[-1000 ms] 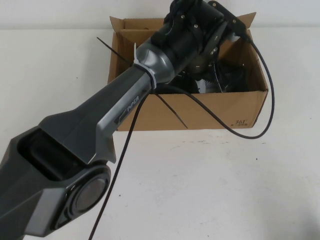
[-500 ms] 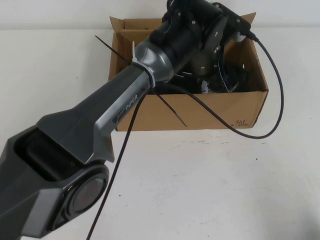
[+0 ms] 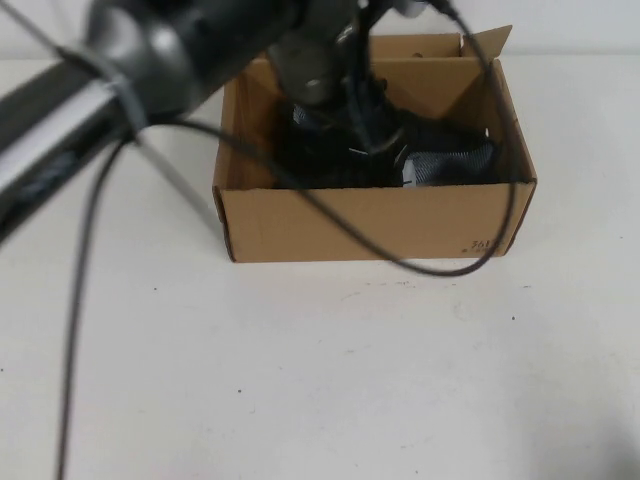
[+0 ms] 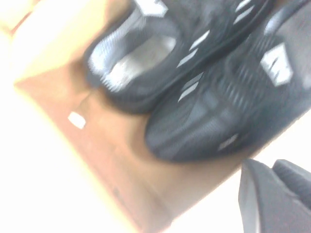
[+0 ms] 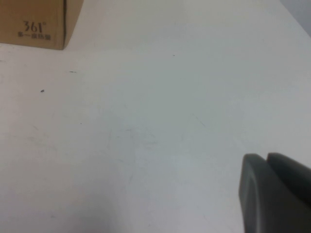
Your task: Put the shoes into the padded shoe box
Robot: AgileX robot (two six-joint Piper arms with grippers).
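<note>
The white desk [image 3: 330, 370] carries the padded shoe box [image 3: 370, 220] at its far middle, and both shoes [image 4: 204, 97] lie inside it, side by side. The left gripper [image 4: 274, 194] — low inside the box a second ago — is now raised above it and holds nothing; whether it is released cannot be told. The placing looks finished. The right gripper [image 5: 274, 191] rests on bare desk to the right, its state unclear.
</note>
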